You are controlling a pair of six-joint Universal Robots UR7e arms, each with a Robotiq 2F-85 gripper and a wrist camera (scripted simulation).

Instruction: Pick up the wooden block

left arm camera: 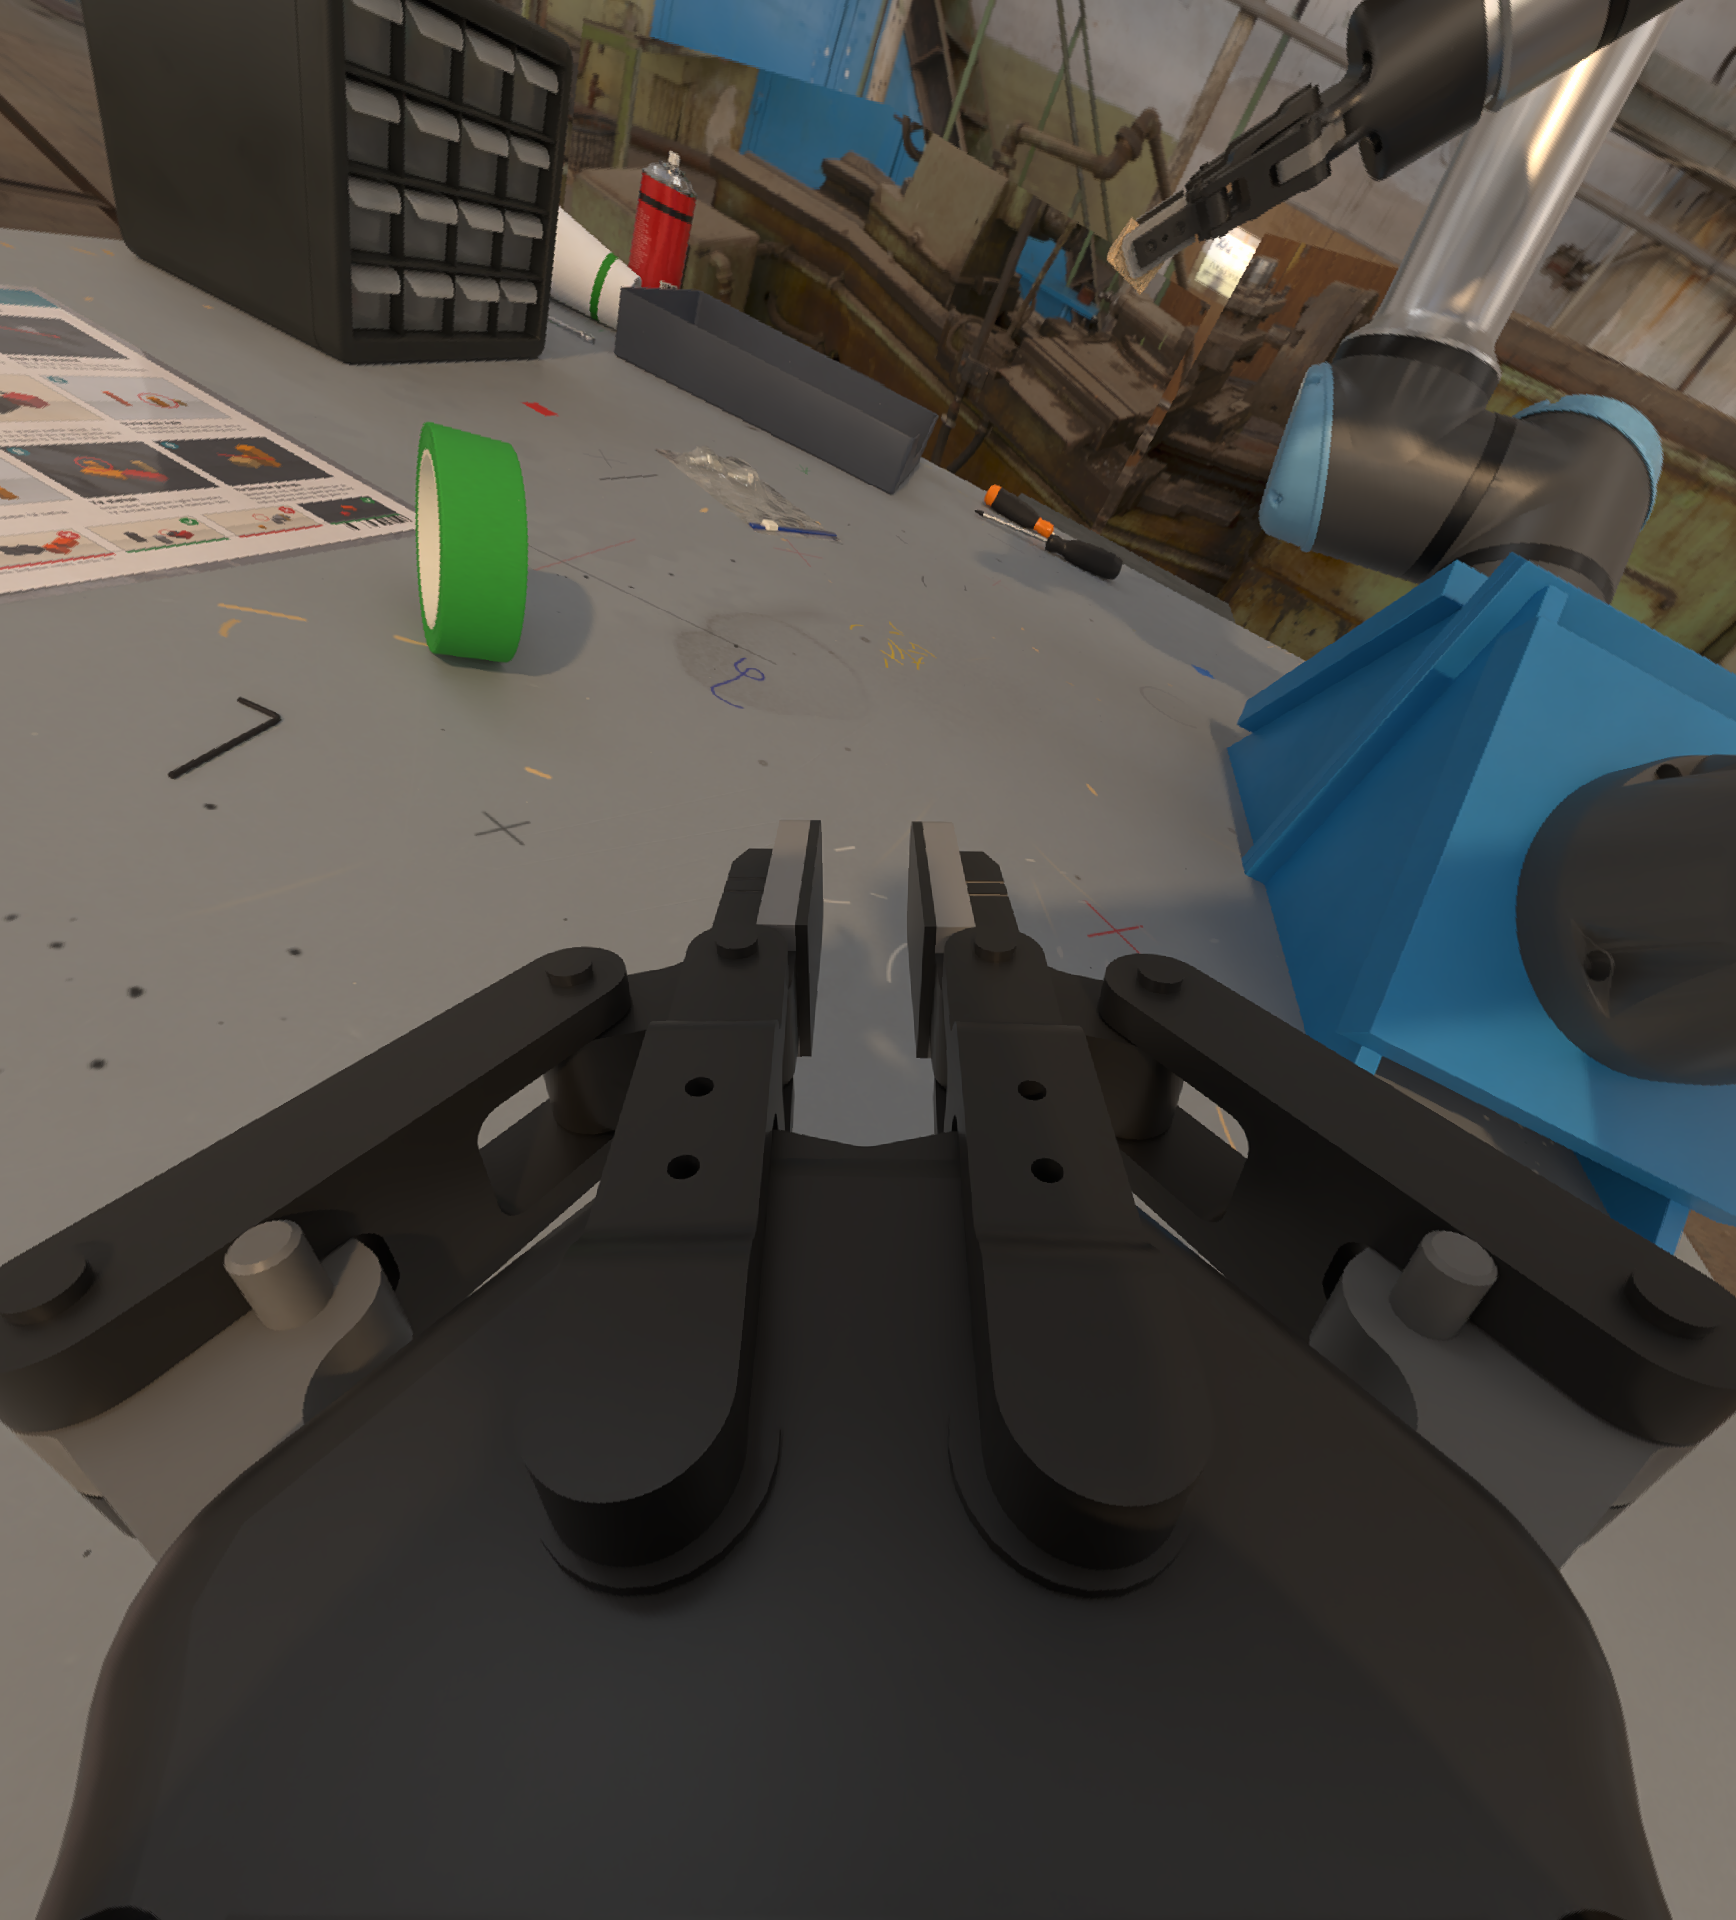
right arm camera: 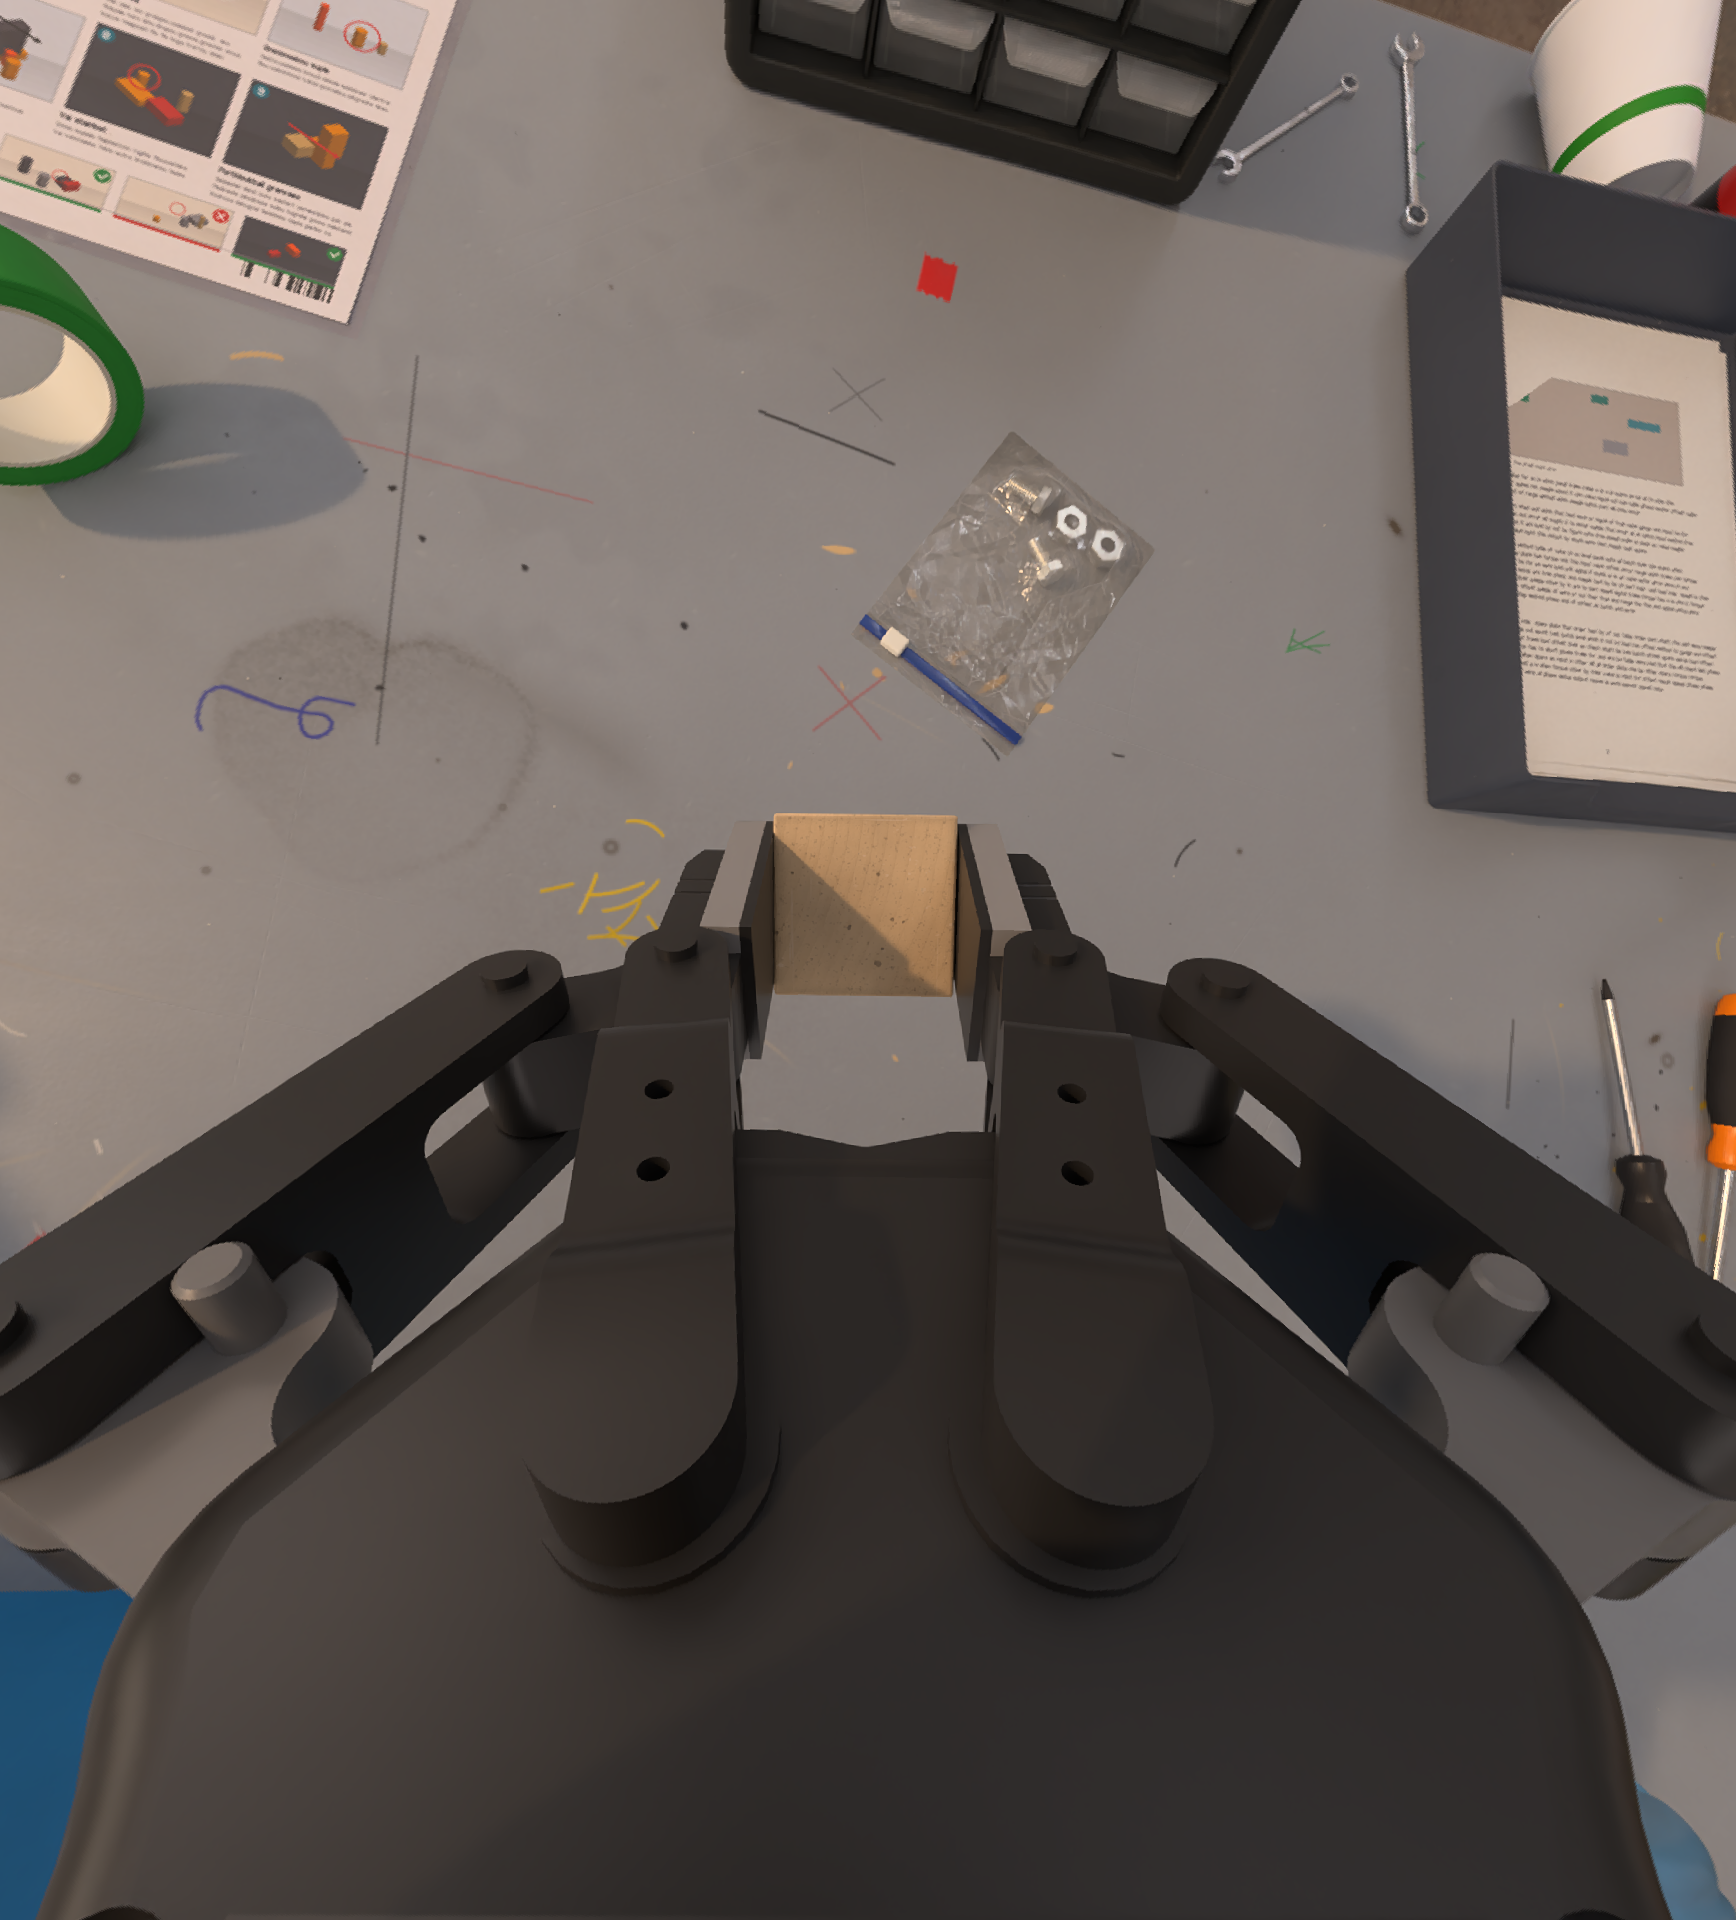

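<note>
The wooden block [right arm camera: 864, 904], a pale tan cube, sits between the pads of my right gripper [right arm camera: 864, 831], which is shut on it. The block is held high above the grey table [right arm camera: 583, 623]. In the left wrist view the right gripper [left arm camera: 1144, 244] shows far off at the upper right, in the air, with the block [left arm camera: 1122, 262] at its tips. My left gripper [left arm camera: 866, 831] hovers low over the table [left arm camera: 635, 748]. Its jaws stand a narrow gap apart with nothing between them.
A green tape roll [left arm camera: 472, 540] stands on edge. A black drawer cabinet [left arm camera: 344, 166], a grey bin [left arm camera: 770, 384], a bag of nuts [right arm camera: 1009, 592], two screwdrivers [left arm camera: 1051, 530], a hex key [left arm camera: 225, 738] and an instruction sheet [left arm camera: 64, 436] lie around. The blue arm mount [left arm camera: 1529, 862] stands at right.
</note>
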